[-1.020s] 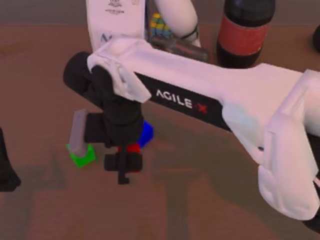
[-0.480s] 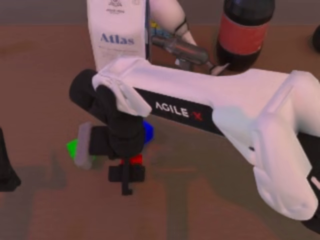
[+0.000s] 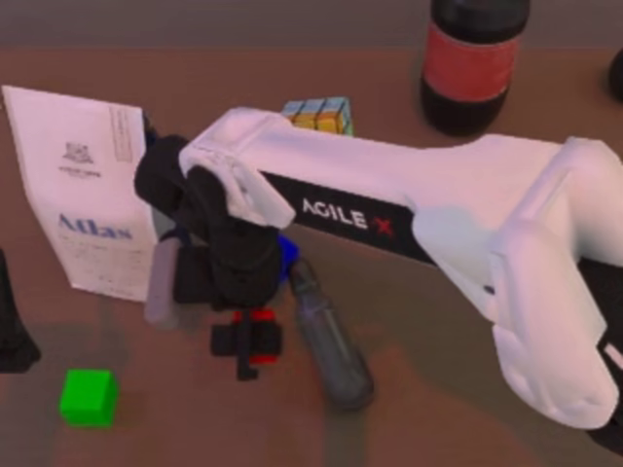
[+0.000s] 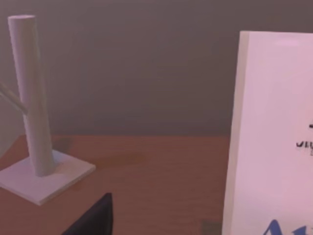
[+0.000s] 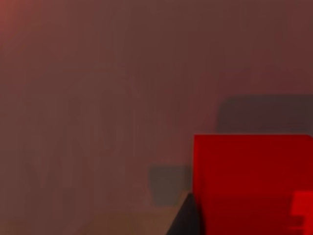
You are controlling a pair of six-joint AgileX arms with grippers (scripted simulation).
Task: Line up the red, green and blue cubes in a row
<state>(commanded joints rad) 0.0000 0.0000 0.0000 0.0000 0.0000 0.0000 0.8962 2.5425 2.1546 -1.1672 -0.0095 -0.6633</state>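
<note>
Right end effector (image 3: 255, 342), mid-worktop (image 3: 438, 389), clenched on the red cube (image 3: 256, 317) as if carrying it to the row; blue cube (image 3: 285, 255) half hidden beneath the wrist; green cube (image 3: 89, 397) well apart, near-left; left end effector partly seen at the left edge.

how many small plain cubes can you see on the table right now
3. The green cube sits alone near the front left; the red cube and blue cube peek out beneath the right hand.

Matt brown wood-grain table (image 3: 438, 389), glossy white arm shell (image 3: 458, 195), matt paper carton (image 3: 88, 195), smooth green cube (image 3: 89, 397).
</note>
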